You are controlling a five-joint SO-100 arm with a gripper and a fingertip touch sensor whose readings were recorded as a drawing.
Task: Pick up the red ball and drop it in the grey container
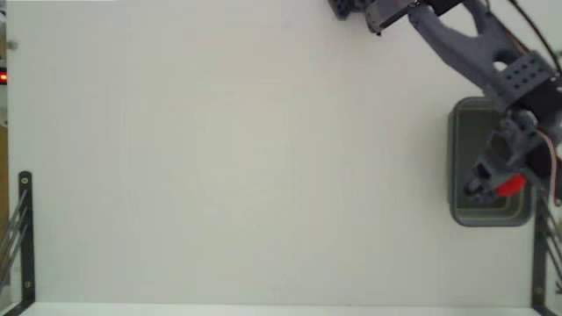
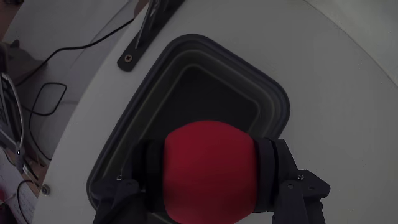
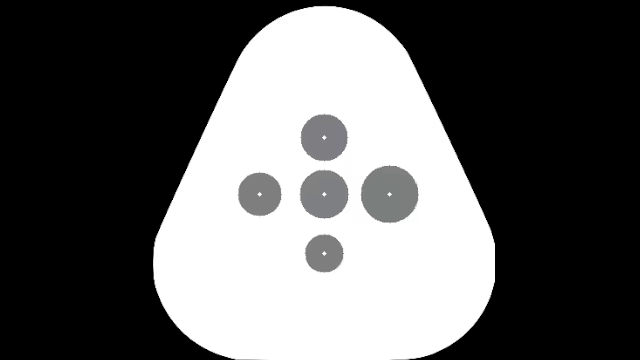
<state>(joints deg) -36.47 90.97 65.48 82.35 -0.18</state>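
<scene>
Holding the red ball (image 2: 210,171) in the gripper (image 2: 210,177), I have it clamped from both sides, one finger (image 2: 147,171) on the left of the wrist view and the other on the right. The ball sits over the grey container (image 2: 186,53), whose dark interior fills the wrist view behind it. In the fixed view the gripper (image 1: 502,186) hangs over the lower end of the container (image 1: 460,158) at the right edge of the white desk (image 1: 246,158), and only a sliver of the ball (image 1: 511,184) shows past the arm.

Procedure for the release, as I judge it:
1. Confirm the ball is inside the rim outline. In the wrist view it lies toward the near end, not the centre, so I would ease it a little toward the middle.
2. Lower slightly if clearance allows; a smooth sphere may bounce or roll out from a high drop.
3. Part the fingers evenly, then lift straight up, clear of the rim.

The ball is bright red, matte and plain, about half the container's width. The container is dull grey, rectangular, with rounded corners and a thick stepped rim, and appears empty.
</scene>
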